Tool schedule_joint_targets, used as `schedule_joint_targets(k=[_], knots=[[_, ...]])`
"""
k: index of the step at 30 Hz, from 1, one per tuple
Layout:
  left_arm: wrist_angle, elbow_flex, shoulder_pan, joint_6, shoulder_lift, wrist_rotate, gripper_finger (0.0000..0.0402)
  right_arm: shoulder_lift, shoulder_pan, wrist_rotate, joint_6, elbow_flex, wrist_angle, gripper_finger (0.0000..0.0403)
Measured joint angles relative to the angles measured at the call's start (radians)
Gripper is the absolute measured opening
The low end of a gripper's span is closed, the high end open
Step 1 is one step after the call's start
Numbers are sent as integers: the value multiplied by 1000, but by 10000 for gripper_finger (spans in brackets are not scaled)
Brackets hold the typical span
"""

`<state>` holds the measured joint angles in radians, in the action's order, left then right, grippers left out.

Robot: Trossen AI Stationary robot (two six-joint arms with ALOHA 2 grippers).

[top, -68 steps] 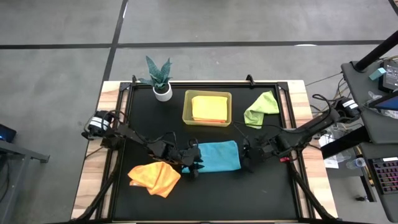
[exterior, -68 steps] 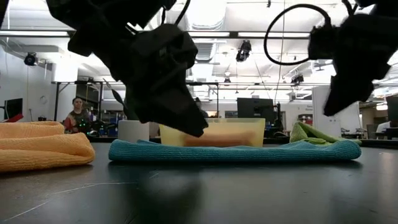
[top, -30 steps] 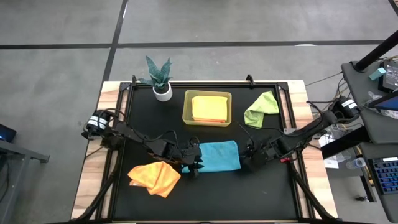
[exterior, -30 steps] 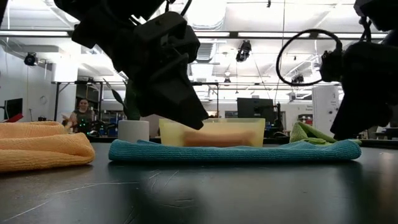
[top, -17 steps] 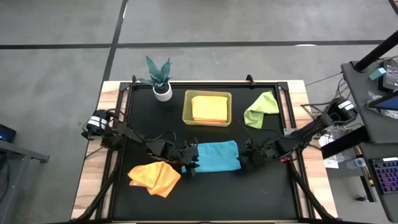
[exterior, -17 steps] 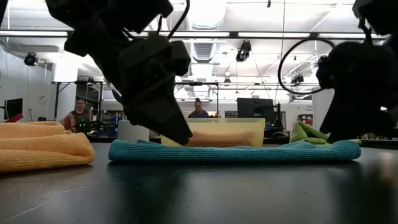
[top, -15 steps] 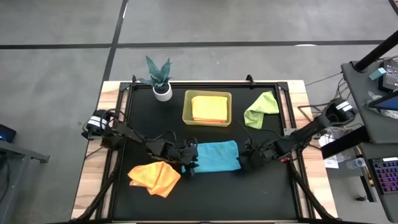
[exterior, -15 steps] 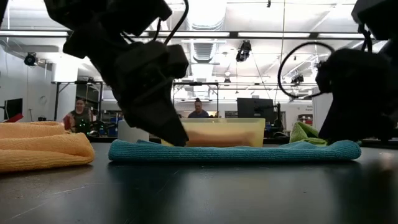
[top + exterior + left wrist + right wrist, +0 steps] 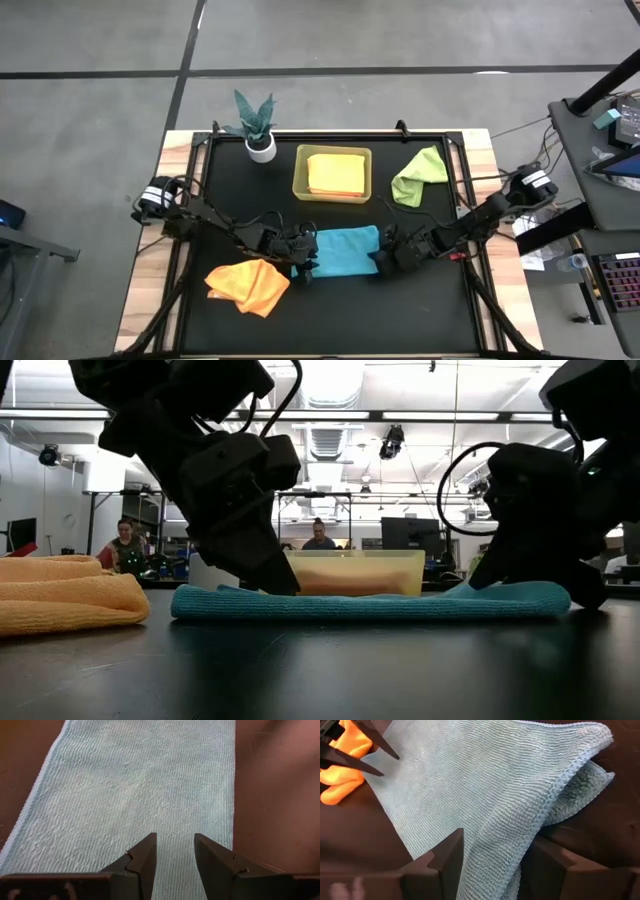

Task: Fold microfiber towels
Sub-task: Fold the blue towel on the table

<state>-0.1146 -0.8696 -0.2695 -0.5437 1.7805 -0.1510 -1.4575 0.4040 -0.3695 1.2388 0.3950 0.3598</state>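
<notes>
A teal blue microfiber towel (image 9: pixel 341 251) lies folded into a rectangle on the black table. My left gripper (image 9: pixel 308 262) stands open over its left end, fingertips low above the cloth (image 9: pixel 173 842). My right gripper (image 9: pixel 381 258) is open at the towel's right end, and the cloth runs between its fingers (image 9: pixel 495 857). An orange-yellow towel (image 9: pixel 247 284) lies crumpled at the near left, and a lime green one (image 9: pixel 419 176) is bunched at the far right. Another yellow towel (image 9: pixel 336 171) lies in the bin. My left gripper's open fingertips (image 9: pixel 283 586) come down onto the towel's top near its left end, slanting from the left and above; whether they touch it I cannot tell. My right gripper's open fingers (image 9: pixel 451 854) stand astride the towel's right end (image 9: pixel 520 845), slanting down from the table's right. Several layers fill the gap. The corner (image 9: pixel 585 760) is rumpled and the rest lies flat.
A translucent yellow-green bin (image 9: pixel 300 176) stands at the far middle. A small potted plant (image 9: pixel 256 124) is at the far left. Bare black table lies in front of the teal towel. People stand in the room behind (image 9: pixel 126 546).
My right gripper has sunk, rolled, and moved toward the table's left onto the towel's right end. That end has slid a little left and rumpled. My left gripper has dropped slightly toward the towel's left end.
</notes>
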Motion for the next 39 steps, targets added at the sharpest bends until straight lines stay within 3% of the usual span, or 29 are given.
schedule_joint_targets(k=[3, 9, 11, 18, 23, 30, 39], knots=[[0, 0, 0, 7, 0, -1, 116, -16, -12, 2, -5, 0, 12, 153], [7, -17, -4, 37, -24, 12, 116, -10, -18, 12, -54, 10, 11, 35], [47, -19, -13, 58, -63, 15, 116, -4, -18, 16, -75, 11, 11, 17], [249, 12, -50, 79, -165, 19, 116, 89, -20, 6, -96, 12, -114, 10], [246, 57, -72, 47, -164, 14, 116, 241, -19, 21, -85, 43, -402, 9], [-52, 168, -77, 30, -164, -92, 116, 406, -19, 37, -36, 137, -762, 9], [-113, 193, -73, 35, -164, -161, 116, 368, -21, 15, -112, 262, -793, 9]])
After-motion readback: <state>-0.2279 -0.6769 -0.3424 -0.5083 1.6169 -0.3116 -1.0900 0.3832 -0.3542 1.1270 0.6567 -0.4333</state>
